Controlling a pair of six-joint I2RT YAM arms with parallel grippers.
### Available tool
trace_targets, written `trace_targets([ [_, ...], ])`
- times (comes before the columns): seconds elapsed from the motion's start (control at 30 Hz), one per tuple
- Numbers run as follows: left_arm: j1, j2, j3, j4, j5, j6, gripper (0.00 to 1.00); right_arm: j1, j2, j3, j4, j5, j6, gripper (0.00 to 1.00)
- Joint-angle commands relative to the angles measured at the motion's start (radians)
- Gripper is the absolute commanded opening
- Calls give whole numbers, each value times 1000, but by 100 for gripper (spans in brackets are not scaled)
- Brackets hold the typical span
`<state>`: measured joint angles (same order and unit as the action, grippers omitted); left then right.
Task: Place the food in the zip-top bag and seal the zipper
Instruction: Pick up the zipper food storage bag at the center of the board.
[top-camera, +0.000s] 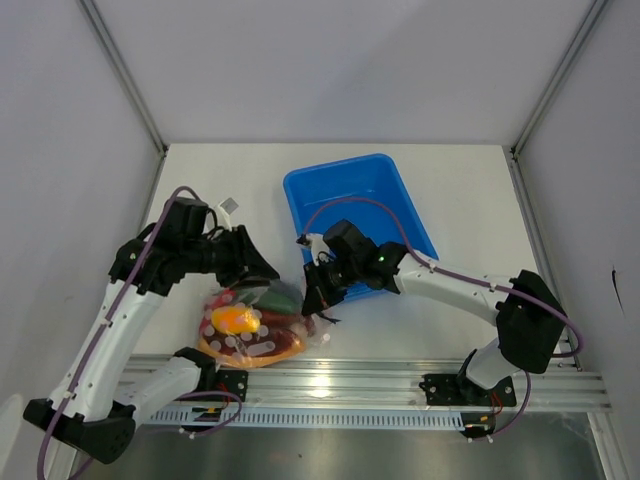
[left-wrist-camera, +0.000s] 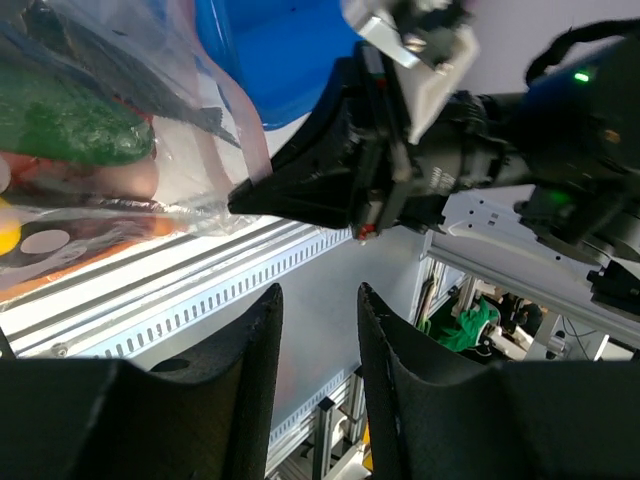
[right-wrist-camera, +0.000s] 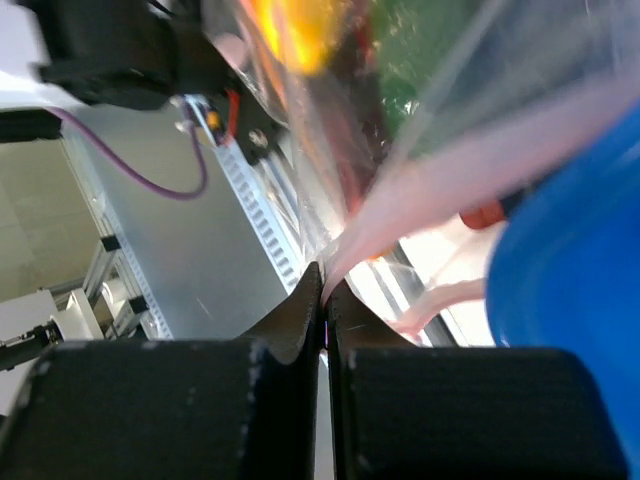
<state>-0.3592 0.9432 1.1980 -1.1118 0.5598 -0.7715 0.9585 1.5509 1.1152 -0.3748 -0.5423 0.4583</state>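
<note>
1. Where the table (top-camera: 470, 190) reaches its near edge, left of centre, the zip-top bag (top-camera: 255, 328) lies bulging with food: a yellow pepper (top-camera: 235, 320) and a green cucumber (left-wrist-camera: 60, 125) show through.
2. The right gripper (right-wrist-camera: 322, 285) is clenched on the bag's right end, pinching the zipper (right-wrist-camera: 450, 190) (the pink strip).
3. The left gripper (left-wrist-camera: 318, 292) hangs at the bag's far side, jaws parted and grasping nothing.
4. The blue tub (top-camera: 345, 185) sits just behind the right gripper; open tabletop runs along the right edge.
5. The crinkled plastic blurs the other foods, and I cannot make out the slider.
</note>
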Motion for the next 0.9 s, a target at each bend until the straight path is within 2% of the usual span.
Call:
trace_targets([
  [0.0, 17, 29, 55, -8, -3, 38, 38, 3, -19, 115, 31, 7, -24, 0],
  [0.2, 19, 124, 96, -19, -26, 20, 38, 2, 14, 257, -18, -13, -59, 0],
  [0.27, 19, 183, 120, -20, -21, 24, 41, 2, 26, 294, -33, -19, -69, 0],
  [0.4, 19, 270, 181, -39, -18, 50, 44, 2, 31, 330, -65, -44, -78, 0],
  [0.57, 19, 331, 229, -36, -28, 81, 54, 2, 38, 354, -102, -65, -105, 0],
  [0.77, 5, 394, 288, -147, -87, 196, 57, 2, 47, 374, -116, -54, -119, 0],
  [0.87, -6, 404, 272, -166, -100, 215, 57, 5, 49, 376, -115, -48, -124, 0],
])
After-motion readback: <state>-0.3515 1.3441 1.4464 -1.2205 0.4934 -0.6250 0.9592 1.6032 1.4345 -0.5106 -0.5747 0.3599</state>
